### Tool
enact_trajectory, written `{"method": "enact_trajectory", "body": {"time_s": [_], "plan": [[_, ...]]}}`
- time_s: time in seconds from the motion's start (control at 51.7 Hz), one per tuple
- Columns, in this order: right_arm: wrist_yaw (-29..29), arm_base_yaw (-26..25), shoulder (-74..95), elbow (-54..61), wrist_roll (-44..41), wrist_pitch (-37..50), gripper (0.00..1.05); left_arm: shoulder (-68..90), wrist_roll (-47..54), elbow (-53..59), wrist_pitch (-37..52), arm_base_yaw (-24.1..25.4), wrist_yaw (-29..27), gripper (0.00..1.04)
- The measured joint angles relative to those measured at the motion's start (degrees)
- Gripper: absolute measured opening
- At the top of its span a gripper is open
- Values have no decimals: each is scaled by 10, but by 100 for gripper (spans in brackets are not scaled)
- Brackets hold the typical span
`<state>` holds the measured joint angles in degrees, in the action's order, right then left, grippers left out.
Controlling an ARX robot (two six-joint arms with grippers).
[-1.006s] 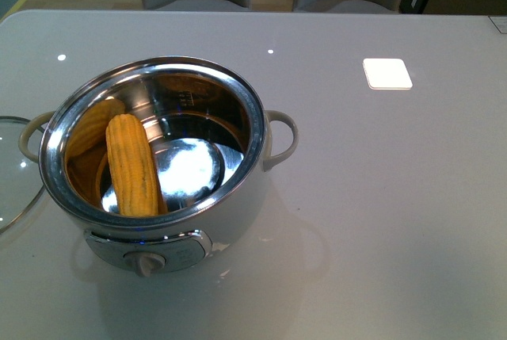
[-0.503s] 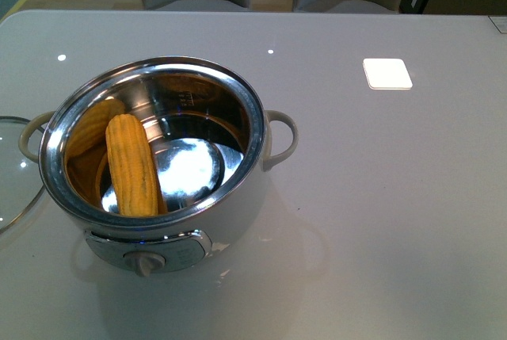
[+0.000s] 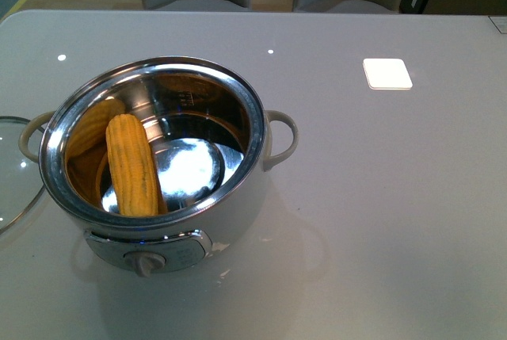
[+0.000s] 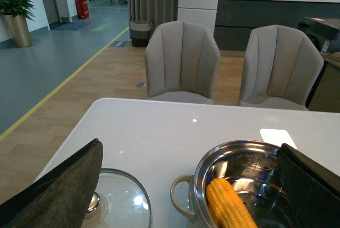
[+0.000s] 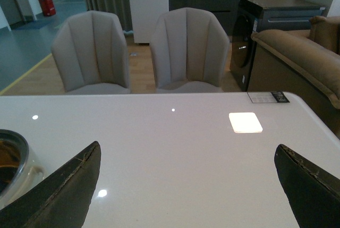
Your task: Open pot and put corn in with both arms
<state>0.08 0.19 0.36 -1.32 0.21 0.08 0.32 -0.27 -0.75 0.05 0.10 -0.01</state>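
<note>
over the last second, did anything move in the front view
Nothing visibly changed. The corn lies inside the open pot as before, the lid rests on the table to the pot's left, and the white pad sits in the same spot. No arm enters the front view in any of the pictures.

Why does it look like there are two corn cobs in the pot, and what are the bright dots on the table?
Front view: one corn lies in the pot; the second cob is its reflection in the shiny steel wall, and the white patch on the floor is glare. The dots are ceiling lights mirrored in the glossy table. Wrist views: sharp, with dark fingers at the edges.
</note>
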Motion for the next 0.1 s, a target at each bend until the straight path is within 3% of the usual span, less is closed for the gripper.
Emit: {"method": "enact_trajectory", "body": {"time_s": [0.097], "plan": [[0, 0, 0, 0, 0, 0, 96, 0, 0, 0, 0, 0, 0, 98]]}}
